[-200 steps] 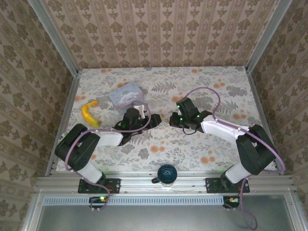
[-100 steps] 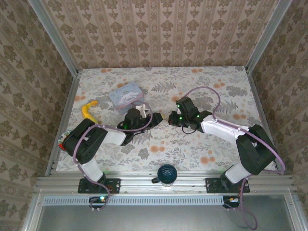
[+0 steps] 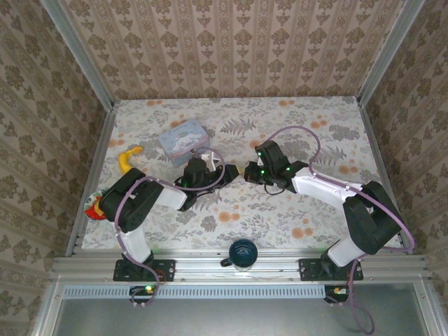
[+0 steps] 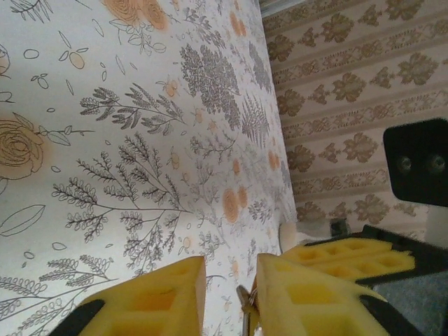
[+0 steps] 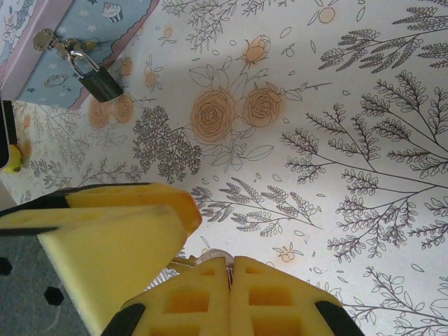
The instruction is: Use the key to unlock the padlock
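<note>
Top cam: 2 arms, tips nearly meeting over the table (image 3: 315, 126). L gripper (image 3: 229, 171) and R gripper (image 3: 248, 172) face each other, w/ 1 yellow speck, the L fingertip, btwn them. 1 pale blue tin (image 3: 183, 138) sits near, behind the L gripper. 1 banana (image 3: 126, 159) lies well off to that gripper's left. 1 dark mug (image 3: 243, 253) stands at the near edge, btwn the 2 bases. Can't make out the padlock from here.

L wrist cam: my 2 yellow fingers (image 4: 150, 297) stand a narrow gap apart. 1 small metal ring (image 4: 245, 301) sits in that gap, just beside one finger; can't tell if it touches. The R gripper's yellow pads (image 4: 350, 253) are just beyond my tips.

R wrist cam: R fingers are pressed flat together, pinching the key, w/ the metal ring poking out at the tips. 1 finger of the L gripper is just beside them. 1 padlock (image 5: 98, 80), dark body and thin shackle, hangs from the hasp (image 5: 45, 38) on the tin's side. It's up-left of the R tips and well apart from them.
</note>
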You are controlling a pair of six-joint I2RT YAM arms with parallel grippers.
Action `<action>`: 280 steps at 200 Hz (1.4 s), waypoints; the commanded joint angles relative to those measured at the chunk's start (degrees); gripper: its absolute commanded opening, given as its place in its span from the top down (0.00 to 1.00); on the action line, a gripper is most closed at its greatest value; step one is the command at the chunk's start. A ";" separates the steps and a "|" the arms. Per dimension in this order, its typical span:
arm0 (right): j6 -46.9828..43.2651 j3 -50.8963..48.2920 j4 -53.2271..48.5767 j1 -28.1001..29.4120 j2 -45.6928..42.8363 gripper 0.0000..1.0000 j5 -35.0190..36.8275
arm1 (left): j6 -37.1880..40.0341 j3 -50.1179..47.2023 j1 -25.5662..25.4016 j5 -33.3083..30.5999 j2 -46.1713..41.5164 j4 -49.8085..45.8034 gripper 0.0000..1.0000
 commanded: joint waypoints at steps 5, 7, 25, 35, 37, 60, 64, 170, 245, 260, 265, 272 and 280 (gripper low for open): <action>0.69 0.96 0.37 0.34 0.99 1.00 -0.77 | -0.38 1.21 -0.24 0.98 0.72 2.70 0.84; 0.70 1.00 0.40 0.35 0.99 1.00 -0.73 | -0.38 1.21 -0.20 0.98 0.67 2.66 0.85; 0.65 0.93 0.40 0.36 0.99 1.00 -0.63 | -0.22 1.12 -0.21 0.97 0.60 2.40 0.94; 0.61 0.87 0.34 0.36 0.99 1.00 -0.62 | 0.01 1.12 -0.15 0.98 0.47 2.11 1.00; 0.61 0.85 0.28 0.36 0.98 1.00 -0.63 | -0.02 1.12 -0.11 0.98 0.43 1.98 1.00; 0.39 0.82 0.08 0.36 0.69 1.00 -0.39 | 1.38 1.04 -0.15 0.81 -0.46 0.18 1.00; 0.35 0.84 -0.05 0.36 0.64 1.00 -0.29 | 1.81 1.04 -0.14 0.70 -0.81 -0.40 1.00; -1.56 -3.96 5.40 -0.58 -11.04 0.48 -4.06 | 25.01 3.86 0.21 2.85 -18.74 -23.05 1.00; -8.80 -9.40 10.45 -2.79 -24.33 0.30 -9.34 | 53.16 15.51 3.09 14.73 -33.83 -56.23 1.00; -10.44 -11.09 14.45 -2.72 -26.95 0.28 -12.83 | 56.09 17.41 3.43 17.51 -35.29 -59.26 1.00; -10.89 -11.60 15.97 -2.72 -27.76 0.28 -13.72 | 57.09 17.95 3.45 18.53 -35.64 -60.06 1.00; -11.29 -12.17 17.80 -2.72 -28.86 0.27 -14.67 | 58.20 18.61 3.45 19.79 -35.99 -60.71 1.00; -11.80 -12.56 19.33 -2.72 -29.88 0.26 -15.59 | 59.08 19.09 3.45 21.13 -36.14 -60.93 1.00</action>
